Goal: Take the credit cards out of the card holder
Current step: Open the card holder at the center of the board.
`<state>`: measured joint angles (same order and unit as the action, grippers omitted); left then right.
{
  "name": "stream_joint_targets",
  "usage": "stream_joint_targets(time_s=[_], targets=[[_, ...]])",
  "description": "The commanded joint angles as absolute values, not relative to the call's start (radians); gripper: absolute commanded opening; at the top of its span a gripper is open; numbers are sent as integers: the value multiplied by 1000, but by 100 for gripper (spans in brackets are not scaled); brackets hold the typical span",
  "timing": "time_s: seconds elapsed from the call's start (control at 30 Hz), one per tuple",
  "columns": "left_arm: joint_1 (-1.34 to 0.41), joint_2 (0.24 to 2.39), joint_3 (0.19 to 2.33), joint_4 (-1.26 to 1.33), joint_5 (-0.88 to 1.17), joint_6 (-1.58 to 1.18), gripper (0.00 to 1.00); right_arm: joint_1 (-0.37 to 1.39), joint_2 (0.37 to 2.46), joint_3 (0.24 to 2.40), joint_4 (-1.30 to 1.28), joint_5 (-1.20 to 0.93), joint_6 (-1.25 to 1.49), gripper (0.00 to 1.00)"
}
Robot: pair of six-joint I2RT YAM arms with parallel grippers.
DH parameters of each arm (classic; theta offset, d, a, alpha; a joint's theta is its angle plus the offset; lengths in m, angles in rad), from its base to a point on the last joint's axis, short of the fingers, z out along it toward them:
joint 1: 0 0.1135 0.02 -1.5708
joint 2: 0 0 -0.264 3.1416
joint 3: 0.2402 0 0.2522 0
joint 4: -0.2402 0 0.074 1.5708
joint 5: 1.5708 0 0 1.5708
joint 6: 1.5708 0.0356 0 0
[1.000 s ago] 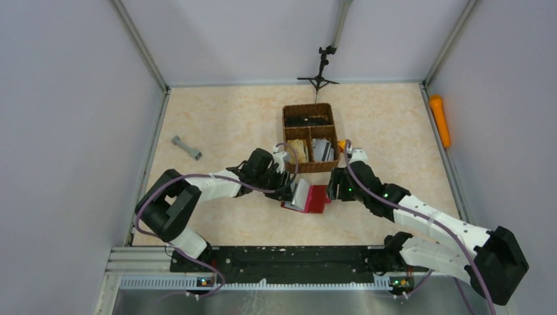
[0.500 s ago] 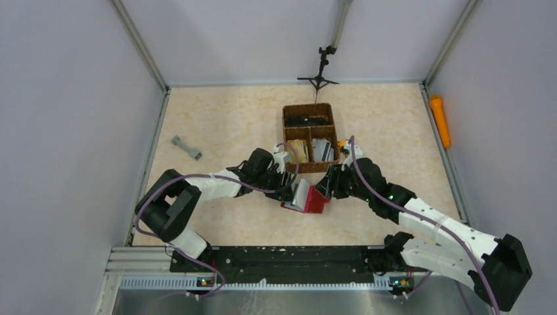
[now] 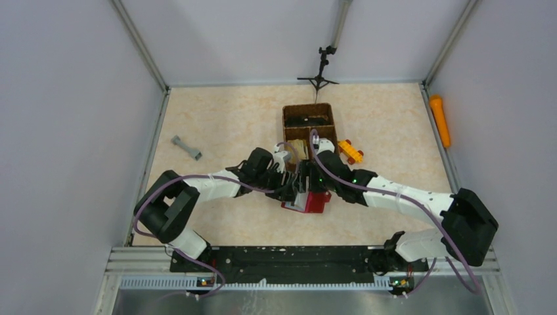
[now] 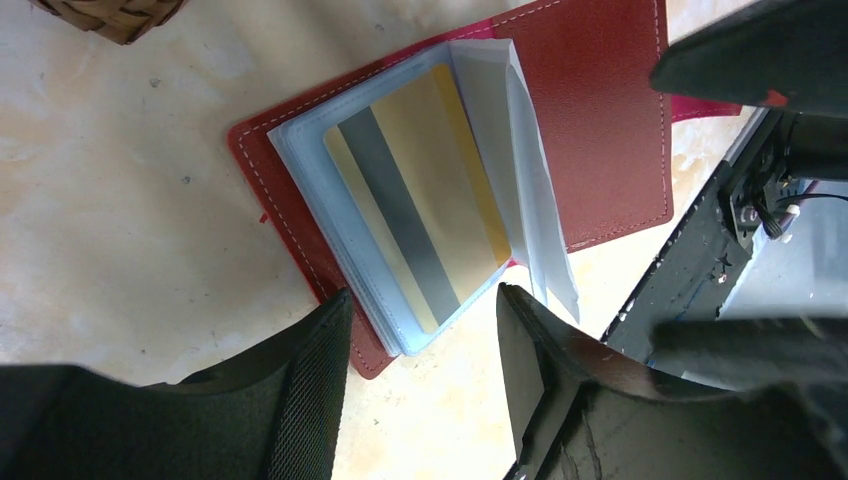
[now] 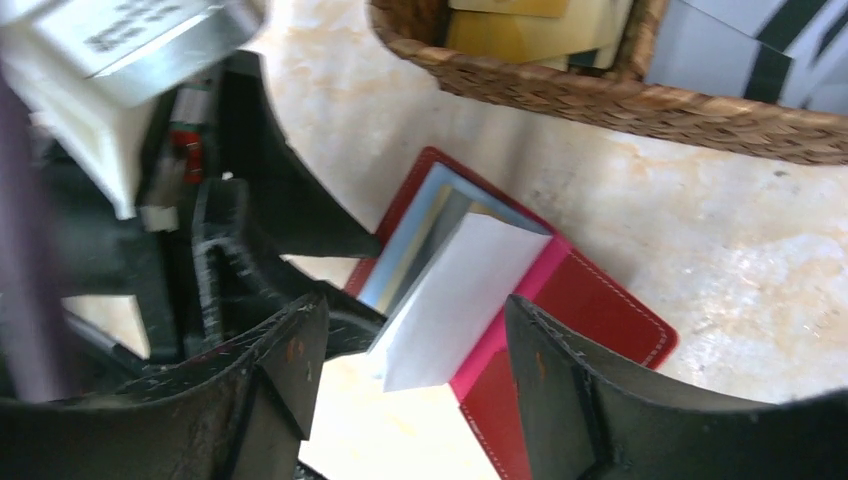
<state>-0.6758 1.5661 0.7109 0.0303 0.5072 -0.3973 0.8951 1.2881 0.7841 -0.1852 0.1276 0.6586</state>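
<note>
While open and empty, left claw point(image 4: 422, 300), right claw point(image 5: 415, 305) above card holder point(image 4: 610, 110); label point(image 5: 140, 25) blurred.

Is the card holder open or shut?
Open. The card holder lies spread, red covers apart, sleeves fanned up, a gold card showing in one.

Top external: looking steeply down from high at the near side, far, covering the whole worktop point(image 3: 223, 118). Wrist views: looking down, close; all three sharing the card holder point(image 3: 318, 202).
</note>
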Motion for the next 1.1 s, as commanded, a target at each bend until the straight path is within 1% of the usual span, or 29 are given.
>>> stream_joint_targets(time_s=[0.0,0.13,0.57,0.67,0.7,0.87,0.93,1.07], targets=[[-681,1533,718,63,521,-385,58,902,1308,805,-192,251,680,64],[-681,1534,719,63,524,-386,59,902,1317,792,-171,265,686,55],[-681,1537,718,66,525,-386,59,902,1411,790,-119,211,683,56],[-682,1544,722,58,517,-387,59,902,1429,802,-169,243,671,54],[-681,1547,725,54,515,-385,59,904,1437,812,-199,264,664,52],[-681,1556,734,35,495,-383,59,912,1480,860,-368,379,645,50],[-681,1561,738,24,477,-384,59,913,1471,864,-407,398,643,47],[-683,1595,761,-25,439,-380,59,914,1400,829,-424,407,646,47]])
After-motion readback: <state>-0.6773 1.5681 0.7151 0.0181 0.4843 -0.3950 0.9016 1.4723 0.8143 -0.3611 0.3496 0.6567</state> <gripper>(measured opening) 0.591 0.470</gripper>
